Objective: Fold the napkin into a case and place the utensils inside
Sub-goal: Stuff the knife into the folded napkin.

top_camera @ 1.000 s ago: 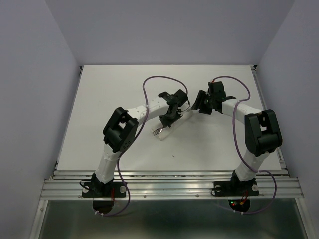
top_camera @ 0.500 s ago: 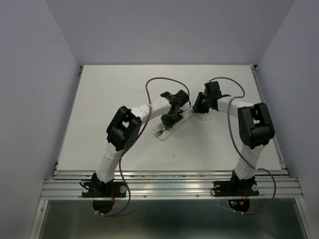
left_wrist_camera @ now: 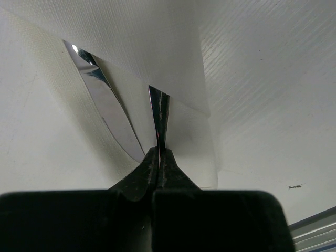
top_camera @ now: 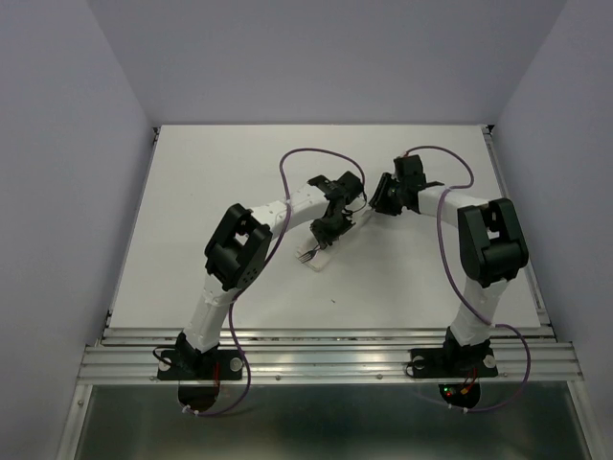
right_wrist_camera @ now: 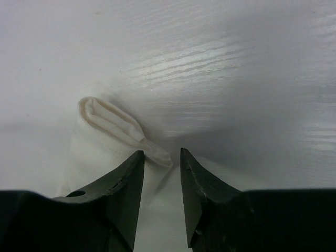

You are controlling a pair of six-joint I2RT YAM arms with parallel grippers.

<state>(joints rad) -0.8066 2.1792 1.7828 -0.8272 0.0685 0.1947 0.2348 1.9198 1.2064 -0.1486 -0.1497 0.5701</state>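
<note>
The white napkin [left_wrist_camera: 173, 58] lies folded over the table in the left wrist view. A shiny knife [left_wrist_camera: 107, 107] sticks out from under its edge. My left gripper [left_wrist_camera: 159, 152] is shut on a second thin silver utensil [left_wrist_camera: 159, 110], seen edge-on with its far end under the napkin. From above, the left gripper [top_camera: 330, 228] sits over the narrow case [top_camera: 314, 257], and the utensils [top_camera: 304, 253] poke out of its near end. My right gripper [right_wrist_camera: 160, 154] is open; a rolled napkin corner [right_wrist_camera: 113, 126] reaches between its tips, next to the left finger [right_wrist_camera: 128, 173].
The right gripper [top_camera: 371, 211] hovers just right of the left one, the two wrists close together. Purple cables [top_camera: 287, 163] loop above both arms. A small dark speck [top_camera: 333, 303] lies on the white table [top_camera: 211, 192]. A metal rail [top_camera: 326, 355] runs along the near edge.
Both arms shifted slightly: the left elbow moved a little right, and the right elbow swung left toward the middle. The left gripper stayed shut on the utensil.
</note>
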